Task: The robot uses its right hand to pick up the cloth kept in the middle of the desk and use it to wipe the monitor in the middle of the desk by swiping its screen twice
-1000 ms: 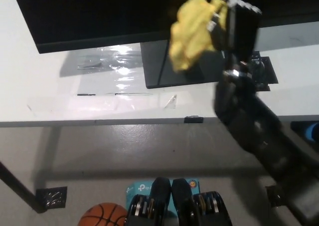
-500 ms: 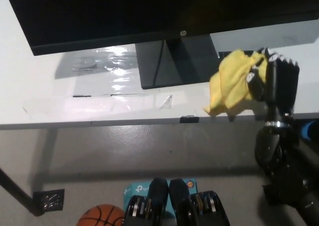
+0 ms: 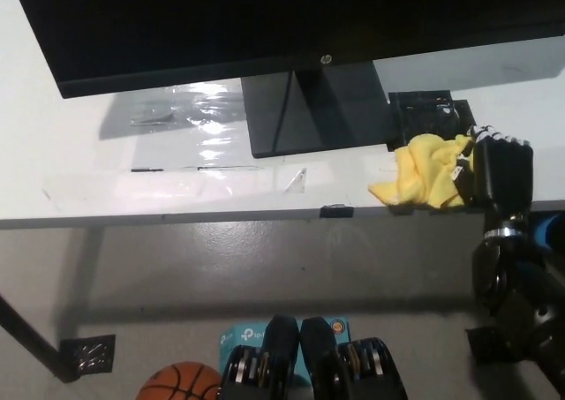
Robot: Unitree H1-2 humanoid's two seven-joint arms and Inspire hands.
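- The yellow cloth [image 3: 427, 181] lies crumpled on the desk [image 3: 79, 166] at its near edge, right of the monitor's stand [image 3: 313, 113].
- The black right hand [image 3: 491, 172] grasps the cloth's right side, fingers curled into its folds.
- The monitor [image 3: 221, 20] spans the far side, its screen dark.
- A black plate [image 3: 428, 116] lies just beyond the cloth.
- A basketball [image 3: 181, 382] sits on the floor, near left.

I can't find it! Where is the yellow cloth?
The crumpled yellow cloth lies at the white desk's front edge, on the right, beside the black robot hand and the monitor's dark stand.
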